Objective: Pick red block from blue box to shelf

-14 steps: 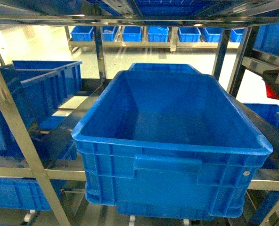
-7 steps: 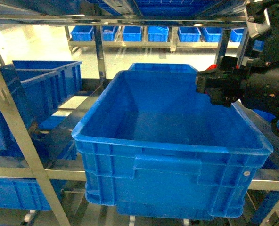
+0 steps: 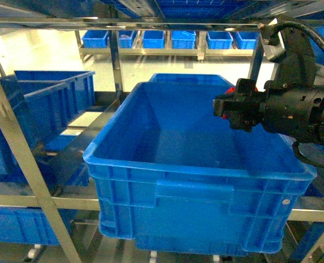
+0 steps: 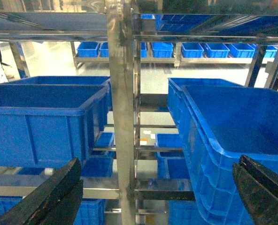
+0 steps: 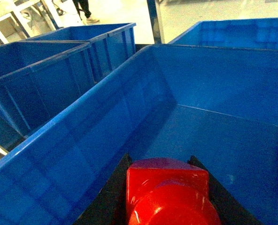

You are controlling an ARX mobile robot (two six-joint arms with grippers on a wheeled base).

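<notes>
Over the big blue crate [image 3: 200, 164] on the shelf [image 3: 19, 148], the right gripper [image 3: 225, 109] hung in the air with the red block [image 5: 169, 194] squeezed tight between its two black fingers [image 5: 108, 197]. From the right wrist camera, the block filled the bottom of the picture, with the round stud facing the camera and the bare floor of the crate below it. From the head camera, only a tiny bit of red showed at the tip of the gripper, near the right wall of the crate.

Other blue crates [image 4: 45, 117] sat on the shelf to the left, and a row of small ones [image 3: 167, 38] stood far off at the back.

The left gripper [image 4: 153, 197] was off to the side by a shiny upright post [image 4: 120, 108]. Its two dark fingers [image 4: 50, 197] were spread wide apart with nothing between them.
</notes>
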